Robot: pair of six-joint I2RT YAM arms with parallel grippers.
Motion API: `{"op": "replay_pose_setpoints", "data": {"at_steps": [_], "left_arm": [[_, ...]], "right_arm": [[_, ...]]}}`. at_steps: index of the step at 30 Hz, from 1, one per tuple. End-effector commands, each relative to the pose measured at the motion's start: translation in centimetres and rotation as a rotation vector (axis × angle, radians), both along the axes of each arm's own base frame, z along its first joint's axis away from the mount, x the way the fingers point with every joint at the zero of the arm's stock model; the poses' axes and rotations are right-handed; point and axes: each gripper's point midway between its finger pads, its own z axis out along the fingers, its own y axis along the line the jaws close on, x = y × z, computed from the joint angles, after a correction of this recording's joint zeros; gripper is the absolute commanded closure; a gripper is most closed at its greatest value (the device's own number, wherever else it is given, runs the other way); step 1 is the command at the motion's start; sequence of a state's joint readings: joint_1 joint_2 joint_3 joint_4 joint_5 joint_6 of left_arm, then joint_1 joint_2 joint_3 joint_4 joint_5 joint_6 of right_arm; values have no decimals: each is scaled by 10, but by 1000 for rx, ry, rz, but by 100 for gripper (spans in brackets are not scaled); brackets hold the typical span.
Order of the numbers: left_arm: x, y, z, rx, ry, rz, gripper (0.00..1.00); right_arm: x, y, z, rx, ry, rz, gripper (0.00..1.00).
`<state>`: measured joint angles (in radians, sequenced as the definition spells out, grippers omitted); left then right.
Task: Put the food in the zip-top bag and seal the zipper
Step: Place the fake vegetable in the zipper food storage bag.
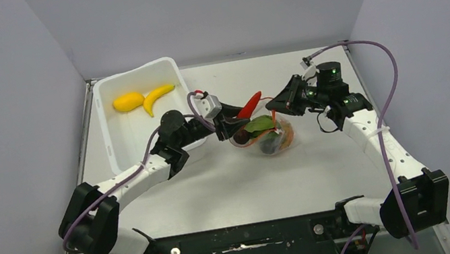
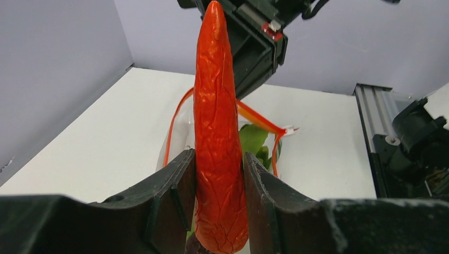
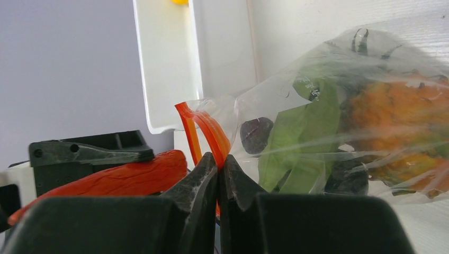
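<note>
Left claw [image 2: 218, 159] closest to its wrist lens, part open and clamped on the chili [image 2: 214, 106] at its thick lower end, one black finger pressed against each side. Chili upright between the fingers, tip pointing up and away toward the black body of the other arm. Past it, zipper [image 2: 254, 114] looping as a red strip round the open bag mouth, with a green leaf [image 2: 251, 138] just behind the chili.

Right claw [image 3: 218, 159] closest to its own lens, shut tight on the zipper [image 3: 209, 129], pinching the red strip and a fold of clear plastic between the fingertips. Bag [image 3: 275, 90] spreading to the right of that grip, holding the leaf [image 3: 296, 143], an orange piece [image 3: 397, 116] and a dark purple piece [image 3: 256, 135]. Chili [image 3: 132, 177] lying left of the grip, just beside the zipper and outside the bag. White tub [image 3: 164, 63] behind.

Seen from above, both claws meeting near the middle of the desk [image 1: 218, 189] at the bag mouth. Left claw [image 1: 235, 122] at the bag's left rim, chili [image 1: 249, 104] slanting up and right from it, above the mouth, not yet inside. Right claw [image 1: 274, 107] at the far right rim, holding the mouth up. Bag [image 1: 268, 137] resting on the desk, bulging toward the near side. Tub [image 1: 118, 151] at far left, with banana [image 1: 158, 97] and another yellow fruit [image 1: 127, 101] inside, well apart from both claws
</note>
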<state>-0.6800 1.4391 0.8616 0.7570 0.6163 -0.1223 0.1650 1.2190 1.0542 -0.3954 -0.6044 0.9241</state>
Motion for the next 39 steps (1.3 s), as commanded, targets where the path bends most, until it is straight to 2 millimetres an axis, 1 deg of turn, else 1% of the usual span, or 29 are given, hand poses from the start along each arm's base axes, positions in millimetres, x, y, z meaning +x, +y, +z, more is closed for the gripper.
{"op": "replay_pose_setpoints", "data": {"at_steps": [1, 6, 9, 13, 17, 19, 23, 28, 30, 36, 39], "left_arm": [[-3, -3, 8, -25, -155, -25, 84], [-1, -4, -8, 13, -165, -25, 81], [1, -5, -15, 31, -164, -25, 77], [4, -5, -20, 49, -156, -11, 66], [10, -2, -21, 80, -132, 24, 47], [14, 1, -19, 93, -117, 54, 45], [15, 11, -16, 108, -108, 106, 42], [27, 27, -11, 126, -23, 235, 43], [27, 34, -10, 134, -5, 269, 44], [28, 52, -10, 133, 66, 362, 46], [29, 58, -15, 135, 116, 403, 47]], "right_arm": [[6, 3, 32, 38, -124, 27, 95], [6, 3, 34, 40, -127, 26, 95], [6, 3, 34, 40, -128, 26, 95], [5, 2, 34, 35, -129, 23, 95], [4, 1, 35, 24, -137, 19, 95], [4, 0, 34, 15, -141, 14, 95], [5, -3, 34, 1, -149, -1, 94], [8, -4, 34, -11, -156, -9, 94], [9, -5, 34, -17, -158, -9, 94], [10, -8, 28, -44, -151, -22, 94], [10, -9, 27, -45, -152, -29, 94]]}}
